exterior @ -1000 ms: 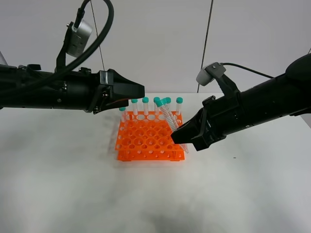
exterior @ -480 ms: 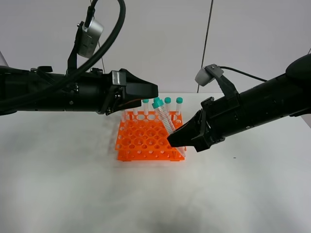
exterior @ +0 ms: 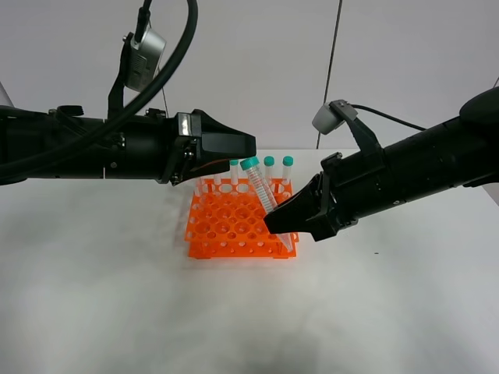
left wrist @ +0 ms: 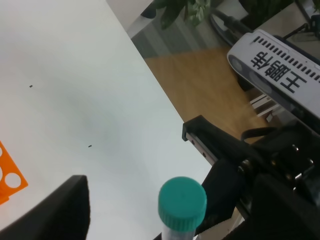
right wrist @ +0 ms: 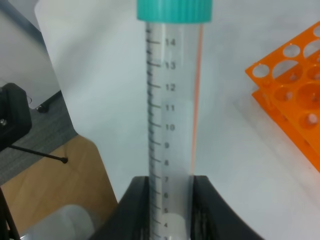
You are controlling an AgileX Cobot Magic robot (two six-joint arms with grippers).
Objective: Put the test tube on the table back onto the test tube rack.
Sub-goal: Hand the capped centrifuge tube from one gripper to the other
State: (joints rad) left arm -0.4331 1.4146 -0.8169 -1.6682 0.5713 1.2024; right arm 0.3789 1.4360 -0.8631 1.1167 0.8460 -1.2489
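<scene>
My right gripper (exterior: 274,222) is shut on the test tube (exterior: 263,195), gripping its lower half. The tube is tilted, teal cap up and to the left, with its tip by the front right corner of the orange test tube rack (exterior: 230,226). In the right wrist view the tube (right wrist: 172,100) stands between the two black fingers (right wrist: 137,210). My left gripper (exterior: 248,145) is open and hovers just above the cap. In the left wrist view the cap (left wrist: 182,201) shows between its dark fingers (left wrist: 55,210). The rack stands on the white table (exterior: 117,296).
Several other teal-capped tubes (exterior: 270,166) stand upright in the rack's back row, some hidden behind the left arm. The rack's corner shows in the right wrist view (right wrist: 295,85) and in the left wrist view (left wrist: 7,177). The table edge and floor lie beyond (left wrist: 200,75).
My left gripper has moved right, over the rack and close above the tube's cap. My right gripper has shifted the tube slightly left, still gripping it.
</scene>
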